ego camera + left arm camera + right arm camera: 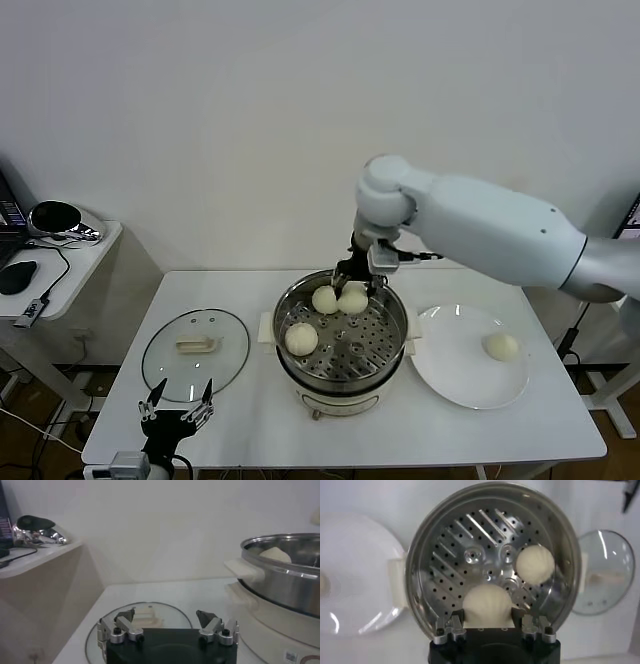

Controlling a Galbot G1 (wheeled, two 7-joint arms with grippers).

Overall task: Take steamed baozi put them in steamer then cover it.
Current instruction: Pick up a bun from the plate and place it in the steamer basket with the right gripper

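R pincer (352,288) grips a bun (353,299) low over steamer (385,345) tray for soft drop; L pincer (177,410) wide, parked by lid (195,352).

Probably a lab — bare wall, side desk (70,255) with cables.

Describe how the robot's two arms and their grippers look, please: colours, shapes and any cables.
The right arm has a smooth white shell with a rounded joint and a grey section toward the body. The right gripper is black, with a thin dark cable beside it. The left gripper has a black body, silver metal finger links with round black bolt heads, and dark angular fingertips.
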